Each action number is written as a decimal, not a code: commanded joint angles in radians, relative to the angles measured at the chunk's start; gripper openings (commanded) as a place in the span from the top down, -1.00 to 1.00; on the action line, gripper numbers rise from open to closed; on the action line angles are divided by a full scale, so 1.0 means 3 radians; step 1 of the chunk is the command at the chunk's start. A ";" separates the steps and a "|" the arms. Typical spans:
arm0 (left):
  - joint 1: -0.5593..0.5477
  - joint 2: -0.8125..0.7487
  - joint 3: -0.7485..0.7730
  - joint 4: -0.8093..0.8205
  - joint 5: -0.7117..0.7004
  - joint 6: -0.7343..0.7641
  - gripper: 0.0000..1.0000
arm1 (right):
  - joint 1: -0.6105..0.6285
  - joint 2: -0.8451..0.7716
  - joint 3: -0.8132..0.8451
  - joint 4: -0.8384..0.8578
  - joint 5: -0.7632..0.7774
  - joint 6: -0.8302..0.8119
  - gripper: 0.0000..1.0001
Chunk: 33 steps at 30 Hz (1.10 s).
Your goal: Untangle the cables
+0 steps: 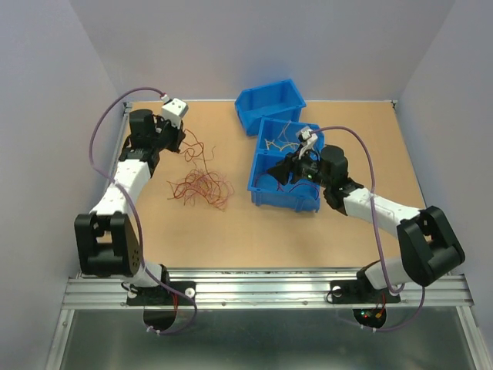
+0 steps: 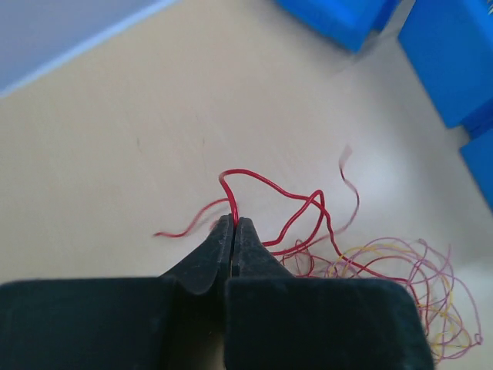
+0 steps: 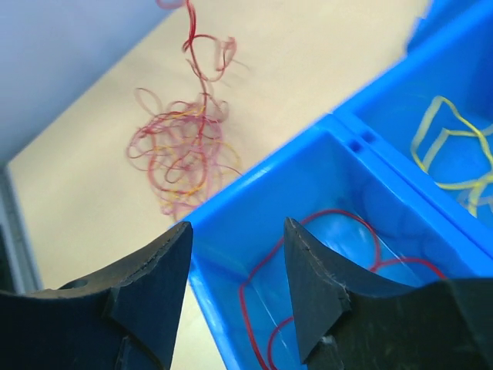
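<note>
A tangle of thin red, orange and yellow cables (image 1: pixel 202 188) lies on the table left of centre; it also shows in the right wrist view (image 3: pixel 181 154). My left gripper (image 2: pixel 233 223) is shut on a red cable (image 2: pixel 266 185) that trails from it toward the tangle (image 2: pixel 400 270); in the top view the left gripper (image 1: pixel 176 139) is above and left of the pile. My right gripper (image 3: pixel 237 239) is open and empty over the near compartment of a blue bin (image 3: pixel 254 193), where a red cable (image 3: pixel 262 285) lies. Yellow cables (image 3: pixel 454 150) lie in the far compartment.
A divided blue bin (image 1: pixel 266 199) stands right of centre, with a second, smaller blue bin (image 1: pixel 269 104) behind it at the back edge. Walls close the table on the left, back and right. A metal rail runs along the near edge.
</note>
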 commanded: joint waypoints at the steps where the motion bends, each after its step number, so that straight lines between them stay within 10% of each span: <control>1: -0.0039 -0.0720 -0.0003 0.0036 0.0196 0.0112 1.00 | 0.0043 0.0195 0.0043 0.0696 -0.0678 0.0144 -0.13; 20: -0.0704 -0.1382 0.1076 -0.0608 0.0376 -0.0205 1.00 | 0.0810 0.0840 0.1081 0.1094 -0.0719 -0.0362 -0.43; 33: -0.0883 -0.1407 0.1510 -0.0752 0.0396 -0.0353 1.00 | 0.1204 0.1810 0.1710 0.1268 0.0347 -0.0950 -0.32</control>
